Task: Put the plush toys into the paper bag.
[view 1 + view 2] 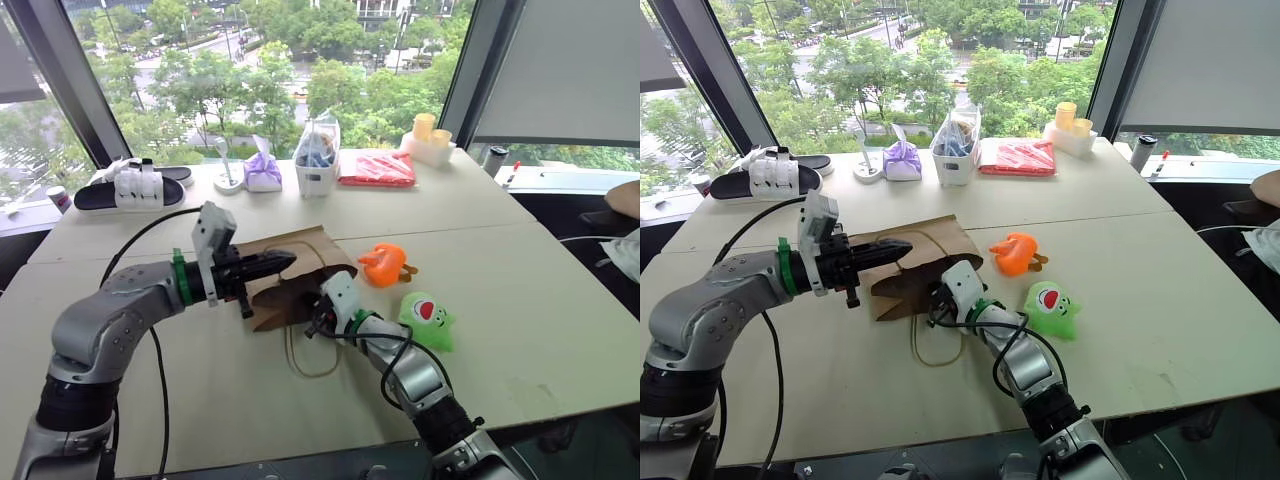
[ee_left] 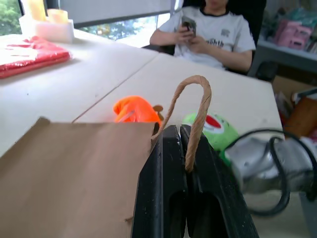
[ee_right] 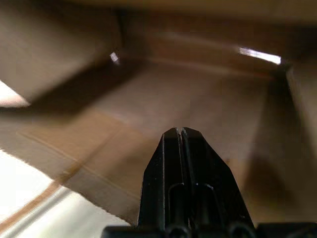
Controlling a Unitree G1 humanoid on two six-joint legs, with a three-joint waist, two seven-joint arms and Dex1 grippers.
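Left eye view: a pale bench by a window, both arms working at its middle.
Paper bag (image 1: 300,262): brown, lying on its side at mid-bench, mouth facing right and toward the near edge; one twine handle lies in a loop on the bench in front of it.
Left hand (image 1: 285,263): clenched on the twine handle at the upper lip of the paper bag, the twine rising from between its fingers; it lifts that edge off the bench.
Right hand (image 3: 180,132): clenched with nothing in it, its tip poking inside the mouth of the bag, brown walls all round it in the right wrist view.
Orange plush toy (image 1: 383,264): on the bench just right of the bag mouth, outside it.
Green plush toy (image 1: 428,319): on the bench to the right, nearer than the orange one, just beside the right forearm, outside the bag.
Far edge: black-and-white slippers (image 1: 133,186), purple pouch (image 1: 263,173), white tub (image 1: 316,165), red packet (image 1: 377,168).
Person (image 2: 208,32): seated beyond the right end of the bench.
Step in hand, as judged: spreading the bag mouth.
Doing it well: hold the handle high and steady, sweep the empty hand wide enough that the mouth stands open unaided, then back out straight without dragging the bag.
Progress: neither toy bagged.
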